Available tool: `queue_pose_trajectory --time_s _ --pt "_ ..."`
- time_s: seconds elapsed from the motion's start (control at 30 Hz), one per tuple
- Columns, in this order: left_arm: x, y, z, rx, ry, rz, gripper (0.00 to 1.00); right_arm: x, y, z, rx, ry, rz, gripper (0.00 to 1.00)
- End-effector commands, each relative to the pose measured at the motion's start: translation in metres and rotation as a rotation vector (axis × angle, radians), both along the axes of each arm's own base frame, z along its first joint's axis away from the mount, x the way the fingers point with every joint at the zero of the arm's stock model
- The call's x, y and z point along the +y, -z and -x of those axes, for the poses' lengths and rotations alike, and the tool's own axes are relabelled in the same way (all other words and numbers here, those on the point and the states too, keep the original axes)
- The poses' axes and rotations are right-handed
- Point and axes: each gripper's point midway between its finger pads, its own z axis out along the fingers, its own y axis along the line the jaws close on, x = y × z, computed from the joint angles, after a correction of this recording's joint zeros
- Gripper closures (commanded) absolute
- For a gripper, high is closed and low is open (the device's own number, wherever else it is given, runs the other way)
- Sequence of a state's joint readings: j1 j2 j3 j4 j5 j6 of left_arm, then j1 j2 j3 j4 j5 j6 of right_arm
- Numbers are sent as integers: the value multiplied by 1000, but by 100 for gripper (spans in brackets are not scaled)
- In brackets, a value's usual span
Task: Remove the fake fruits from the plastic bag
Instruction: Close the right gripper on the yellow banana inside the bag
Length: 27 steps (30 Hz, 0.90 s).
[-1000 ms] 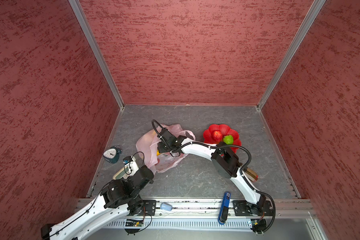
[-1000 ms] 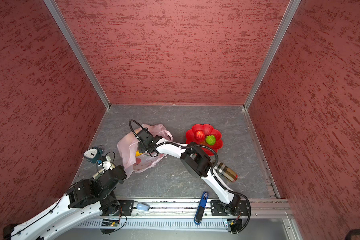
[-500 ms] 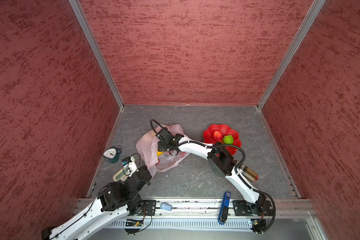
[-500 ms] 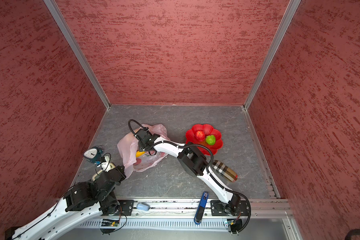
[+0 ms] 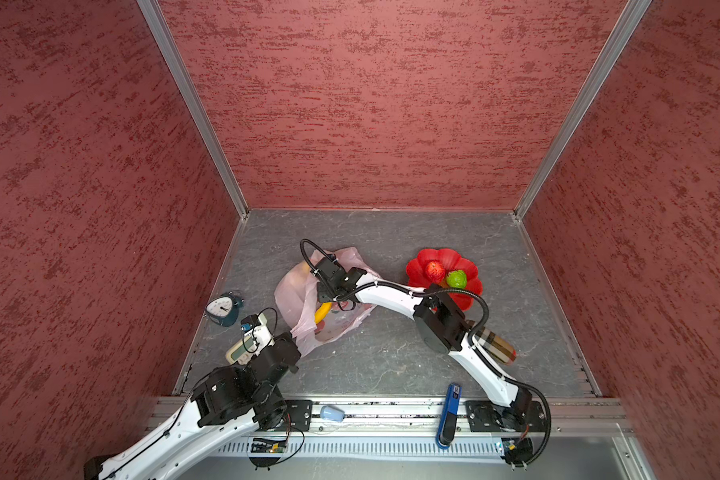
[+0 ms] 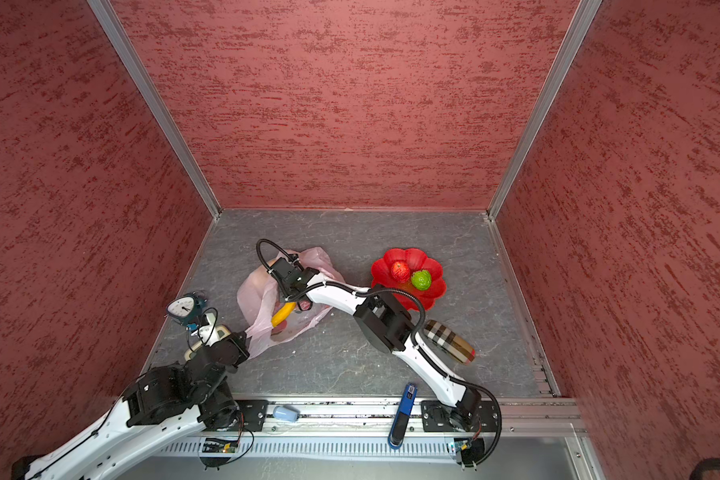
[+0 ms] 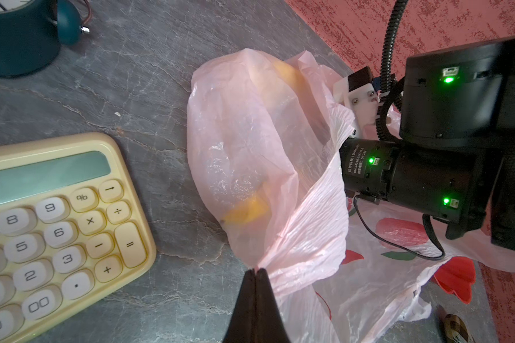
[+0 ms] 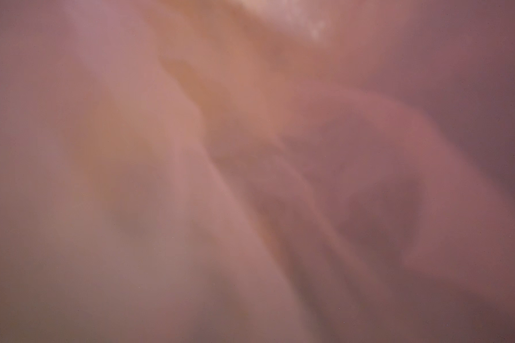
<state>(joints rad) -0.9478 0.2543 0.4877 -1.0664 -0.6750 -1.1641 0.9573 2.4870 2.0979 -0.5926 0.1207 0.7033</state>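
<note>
Right arm's elbow (image 5: 437,328) has shifted toward plastic bag (image 5: 292,291); right gripper (image 5: 329,286) buried inside, jaws hidden, cannot tell; left gripper (image 7: 254,271) jaws together, pinching bag's edge.

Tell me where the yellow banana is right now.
In both top views the yellow banana lies inside the plastic bag, left of centre on the table, with the calculator to its left and the red dish farther right.

bag: plastic bag (image 5: 292,291) mid-floor; banana (image 5: 323,312) inside | dish: red dish (image 5: 445,255) holds red apple (image 5: 434,271), green fruit (image 5: 457,279)
</note>
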Motion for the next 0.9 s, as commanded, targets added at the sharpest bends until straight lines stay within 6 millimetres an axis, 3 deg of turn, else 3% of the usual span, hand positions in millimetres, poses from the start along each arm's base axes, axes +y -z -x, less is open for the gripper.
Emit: queue_pose_trajectory --time_s 0.0,0.27,0.43,0.67,0.87 --pt "-6 -2 -6 -18 12 -18 98 -11 -34 -10 -47 51 -30 79" --pt "-24 -21 -19 -72 46 -7 98 -31 -85 -18 -111 96 -75 81" --pt "-35 -29 -25 -96 70 1 98 -47 -104 -21 -141 112 -65 81" --pt "-42 -39 -27 -130 88 44 98 -77 -106 -30 -223 116 108 81" --pt "-36 -47 -22 -139 87 55 98 -97 -99 -42 -255 125 207 81"
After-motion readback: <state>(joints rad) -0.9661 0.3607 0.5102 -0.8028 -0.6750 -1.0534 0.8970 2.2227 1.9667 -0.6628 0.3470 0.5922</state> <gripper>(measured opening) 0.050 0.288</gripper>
